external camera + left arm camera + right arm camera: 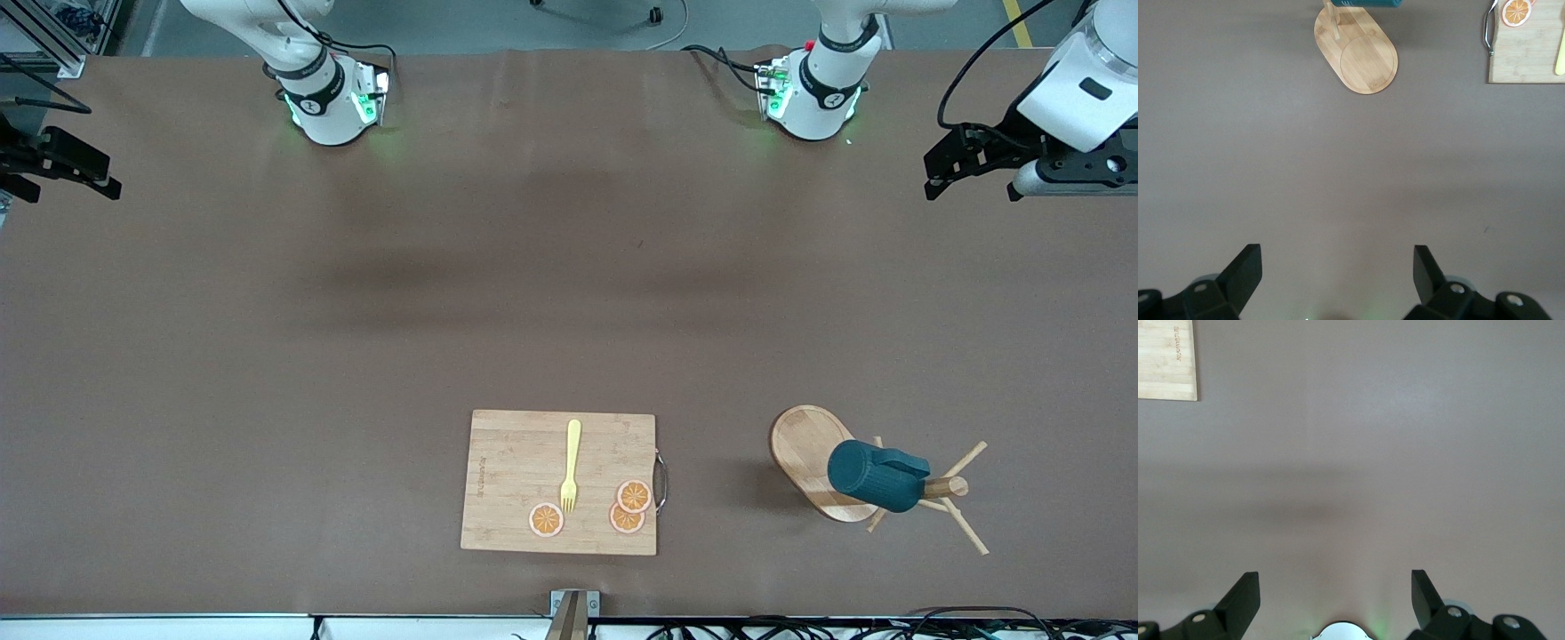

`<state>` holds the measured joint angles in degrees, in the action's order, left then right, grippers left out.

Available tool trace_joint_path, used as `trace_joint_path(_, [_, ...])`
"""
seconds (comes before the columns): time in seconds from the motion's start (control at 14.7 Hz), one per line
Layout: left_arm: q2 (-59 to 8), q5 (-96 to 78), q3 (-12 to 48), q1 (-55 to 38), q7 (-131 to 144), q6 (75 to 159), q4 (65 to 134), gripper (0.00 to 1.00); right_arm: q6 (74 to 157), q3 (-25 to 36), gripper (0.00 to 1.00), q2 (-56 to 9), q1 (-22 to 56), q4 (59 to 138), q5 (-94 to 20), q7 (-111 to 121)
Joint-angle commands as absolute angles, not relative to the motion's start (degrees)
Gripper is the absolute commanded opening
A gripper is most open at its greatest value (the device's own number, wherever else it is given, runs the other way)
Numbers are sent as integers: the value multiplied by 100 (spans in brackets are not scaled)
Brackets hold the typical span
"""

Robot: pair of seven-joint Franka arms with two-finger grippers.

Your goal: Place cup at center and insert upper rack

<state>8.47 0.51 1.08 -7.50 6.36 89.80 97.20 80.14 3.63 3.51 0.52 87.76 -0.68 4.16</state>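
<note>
We see one cutting board point(533, 480) carrying a burned-in mark near its edge (too small for us to read), one yellow fork point(571, 466) and three orange slices point(632, 495). Beside the board, toward the left arm's end of the table, stands one upper rack point(811, 455), with one cup point(876, 476) hung on its post. The right gripper point(1335, 597) hangs over bare table well away from the board, fingers spread wide and empty. The left gripper point(1338, 272) does likewise.
</note>
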Motion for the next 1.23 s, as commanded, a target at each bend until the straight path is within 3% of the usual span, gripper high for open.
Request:
trace_joint_path(0.0, [774, -104, 79, -739, 527, 8921, 9563, 100, 8024, 378, 100, 519, 97, 8921, 0, 422])
trace_joint_path(1.16, [686, -36, 62, -729, 624, 8798, 9475, 100, 8051, 360, 100, 510, 105, 8921, -9, 413])
